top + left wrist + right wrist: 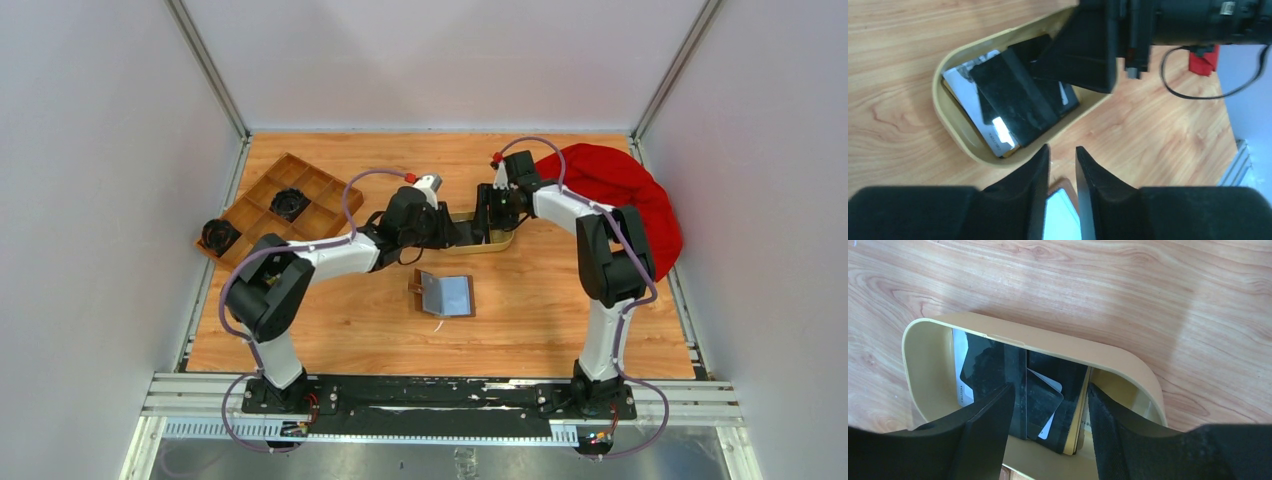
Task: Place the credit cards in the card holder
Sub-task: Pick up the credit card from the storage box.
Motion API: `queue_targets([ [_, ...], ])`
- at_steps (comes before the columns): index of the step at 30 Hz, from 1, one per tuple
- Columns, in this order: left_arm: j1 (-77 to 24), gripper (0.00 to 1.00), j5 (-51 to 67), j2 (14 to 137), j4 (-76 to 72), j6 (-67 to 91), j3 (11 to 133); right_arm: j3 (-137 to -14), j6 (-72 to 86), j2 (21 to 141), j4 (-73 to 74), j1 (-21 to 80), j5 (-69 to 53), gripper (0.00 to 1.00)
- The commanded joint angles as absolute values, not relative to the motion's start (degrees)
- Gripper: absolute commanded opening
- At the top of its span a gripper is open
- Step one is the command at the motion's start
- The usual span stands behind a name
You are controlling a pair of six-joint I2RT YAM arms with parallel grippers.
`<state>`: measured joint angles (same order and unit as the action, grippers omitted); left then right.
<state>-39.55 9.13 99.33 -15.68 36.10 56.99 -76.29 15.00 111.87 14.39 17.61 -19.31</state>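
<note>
One oval tan dish [482, 247] sits mid-table with its long axis running left to right, and both arms meet over it. The credit cards [983, 370] lie inside it in one loose overlapping pile at differing angles. One whitish-grey card [960, 382] with dark print is against the dish's end wall and at least two black ones are on top, but the full count is hidden. A dark card with a pale corner [1044, 407] stands tilted in the pile. The right gripper [1049, 390] reaches down into the dish with its two fingers well apart, straddling that card without visibly pinching it. The left gripper [1062, 150] hovers just outside the dish rim [940, 95], its two fingers nearly together with a thin gap and nothing between them. The single card holder [447, 295] lies open on the wood nearer the arm bases, apart from the dish. Its grey pocket faces up, brown cover shows at its left edge, and its longer side runs roughly left to right. One wooden compartment tray [262, 192] at far left holds two black round pieces [290, 203]. One red cloth [625, 190] lies far right.
</note>
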Motion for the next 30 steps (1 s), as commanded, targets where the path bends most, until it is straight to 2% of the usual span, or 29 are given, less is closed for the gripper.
queue_targets([
  [1, -37.9, 0.22, 7.6, 103.8, -15.7, 34.7, 61.0, -75.4, 17.0, 113.9, 16.9, 15.1, -22.8, 0.59],
  [4, -37.7, 0.1, 7.0, 107.1, -14.9, 34.0, 63.4, -75.3, 17.2, 113.9, 16.7, 14.5, -23.8, 0.58],
  [8, -37.7, 0.08, 3.7, 110.8, -9.1, 32.1, 68.8, -75.4, 17.5, 114.2, 16.6, 14.3, -24.6, 0.58],
  [11, -37.7, 0.13, -1.3, 113.0, -2.4, 30.0, 72.6, -75.5, 17.7, 114.5, 16.6, 14.3, -24.9, 0.58],
  [15, -37.7, 0.29, -5.6, 116.1, 6.5, 27.6, 78.1, -75.7, 17.7, 114.9, 16.6, 14.3, -25.1, 0.58],
  [20, -37.7, 0.44, -5.1, 119.3, 9.9, 26.3, 82.2, -75.9, 17.7, 115.0, 16.6, 14.3, -25.3, 0.58],
  [30, -37.7, 0.48, -0.7, 124.5, 13.2, 28.5, 85.7, -76.2, 18.4, 115.6, 16.6, 14.3, -27.3, 0.58],
])
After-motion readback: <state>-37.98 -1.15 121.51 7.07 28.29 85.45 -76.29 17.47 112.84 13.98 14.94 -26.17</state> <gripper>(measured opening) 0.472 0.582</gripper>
